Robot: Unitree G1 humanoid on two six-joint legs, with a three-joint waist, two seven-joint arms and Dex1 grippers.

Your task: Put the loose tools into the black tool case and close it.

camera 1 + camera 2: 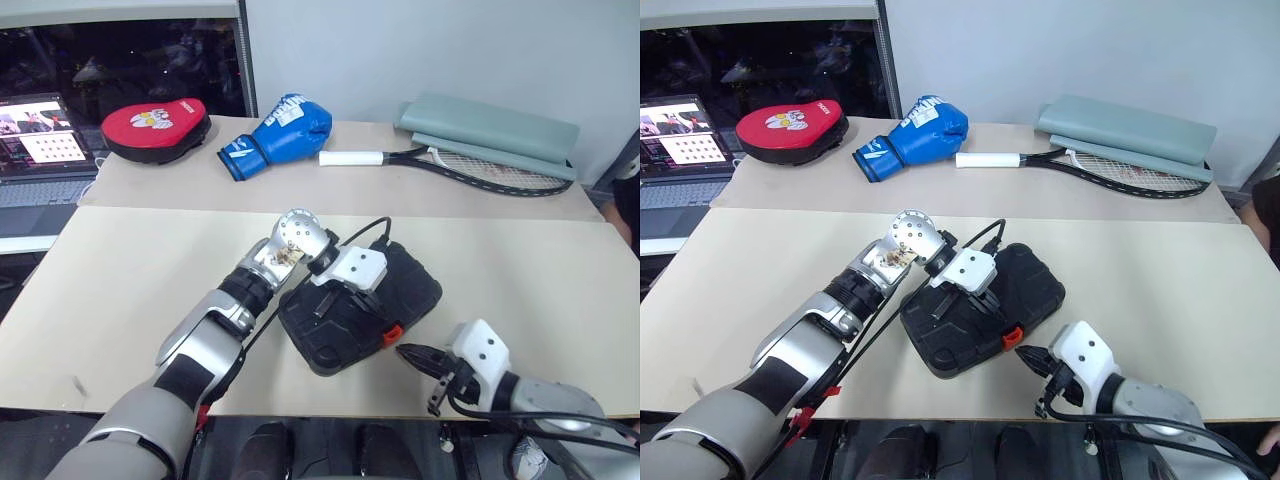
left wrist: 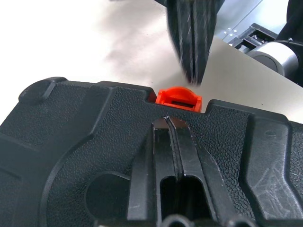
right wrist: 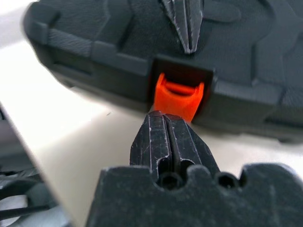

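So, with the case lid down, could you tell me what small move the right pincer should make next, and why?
Probably nudge the shut right pincer forward against the orange latch to snap it flat. The black tool case lies closed, with the shut left pincer resting on its lid, but the latch appears to tilt out of its recess, and the right tips sit just at its lower edge.

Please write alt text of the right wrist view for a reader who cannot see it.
The right gripper, its two black fingers shut together, points at the small orange latch on the front edge of the closed black tool case, at or just short of it. The left gripper, also shut, rests on the lid above the latch.
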